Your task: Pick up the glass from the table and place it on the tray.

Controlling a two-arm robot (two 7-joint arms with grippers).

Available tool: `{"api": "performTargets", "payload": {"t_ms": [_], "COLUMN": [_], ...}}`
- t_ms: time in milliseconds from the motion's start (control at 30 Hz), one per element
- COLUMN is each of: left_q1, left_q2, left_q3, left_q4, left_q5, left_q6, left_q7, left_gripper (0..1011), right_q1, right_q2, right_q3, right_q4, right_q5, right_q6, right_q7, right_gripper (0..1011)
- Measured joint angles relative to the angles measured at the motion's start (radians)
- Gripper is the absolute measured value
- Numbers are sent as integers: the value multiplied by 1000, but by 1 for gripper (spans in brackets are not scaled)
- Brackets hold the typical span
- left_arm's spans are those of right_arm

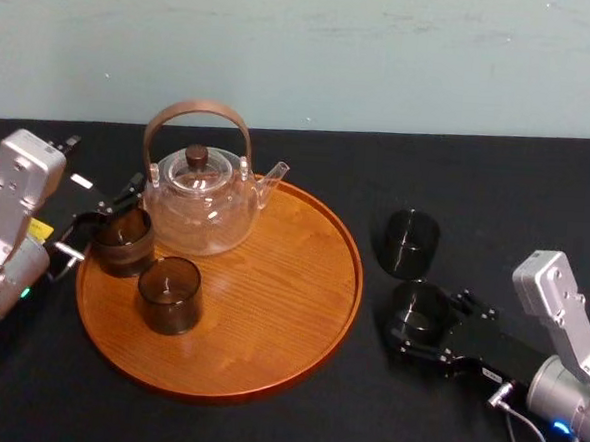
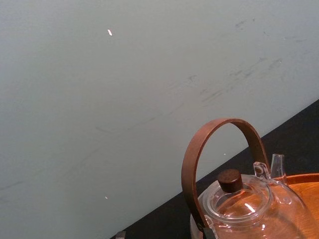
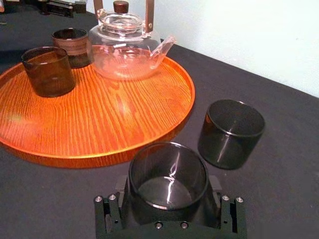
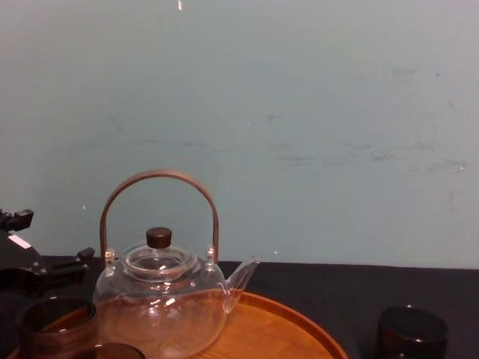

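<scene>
The round orange-brown tray (image 1: 299, 311) lies mid-table and carries a glass teapot (image 1: 198, 203) and two dark glasses (image 1: 123, 242) (image 1: 170, 295). My left gripper (image 1: 103, 219) stands open at the tray's left rim, with its fingers near the rear one of those glasses. To the right of the tray, on the black table, stands another dark glass (image 1: 417, 309) with my right gripper (image 1: 419, 324) open around it. The right wrist view shows that glass (image 3: 168, 177) upright between the pads (image 3: 123, 188). One more dark glass (image 1: 411, 243) stands just behind it.
The teapot's (image 4: 160, 303) tall wooden handle (image 4: 161, 177) rises over the back left of the tray (image 4: 297, 331). The free glass (image 3: 231, 132) stands close beyond my right gripper. The tray's right half (image 3: 124, 119) is bare wood. A pale wall runs behind the table.
</scene>
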Motion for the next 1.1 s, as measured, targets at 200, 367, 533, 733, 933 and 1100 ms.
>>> {"api": "performTargets", "payload": {"t_ms": [200,367,533,733,933,1100], "left_q1": [0,0,0,0,0,0], "left_q2": [0,0,0,0,0,0], "left_q3": [0,0,0,0,0,0], "left_q4": [0,0,0,0,0,0], "left_q5": [0,0,0,0,0,0], "left_q6": [0,0,0,0,0,0], "left_q7": [0,0,0,0,0,0], "left_gripper": [1001,1001,1002,1001,1001,1001], "right_q1": [30,52,62,60,59,58], "right_q2": [-13,-26,-33,-31,-30,-30], "right_q3": [-19,-34,-41,-40,-39,-39], "right_q4": [20,44,57,55,54,53], "right_q5": [0,-4,-4,-4,-3,-3], "right_q6": [8,15,21,21,20,19], "right_q7": [13,16,19,19,18,18], "right_gripper": [1002,1002,1002,994,905,905]}}
